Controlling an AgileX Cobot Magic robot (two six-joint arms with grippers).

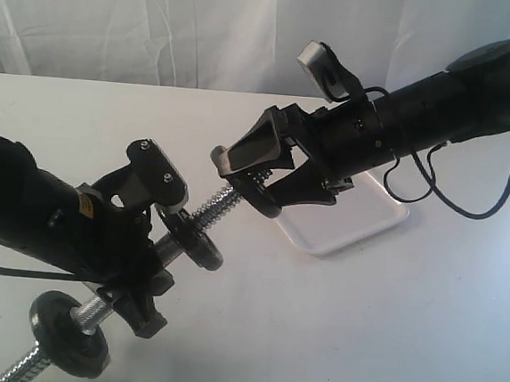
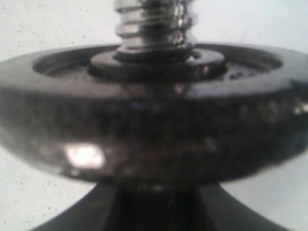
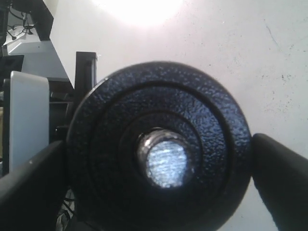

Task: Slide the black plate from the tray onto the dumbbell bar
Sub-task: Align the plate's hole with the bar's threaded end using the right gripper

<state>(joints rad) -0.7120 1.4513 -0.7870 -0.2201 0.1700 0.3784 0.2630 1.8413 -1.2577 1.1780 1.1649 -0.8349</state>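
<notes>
The bar (image 1: 210,209) runs on a slant, from the near left up toward the middle. The left tool (image 1: 151,271) grips it about mid-length. One disc (image 1: 69,332) sits on the bar on the near-left side of that tool, and another disc (image 1: 194,239) sits just past it on the far side. The plate (image 3: 159,144) is at the bar's far end, tip in its hole, between the fingers of the right tool (image 1: 242,185). The tray (image 1: 364,226) lies on the surface (image 1: 402,347) right of that, under the right arm.
</notes>
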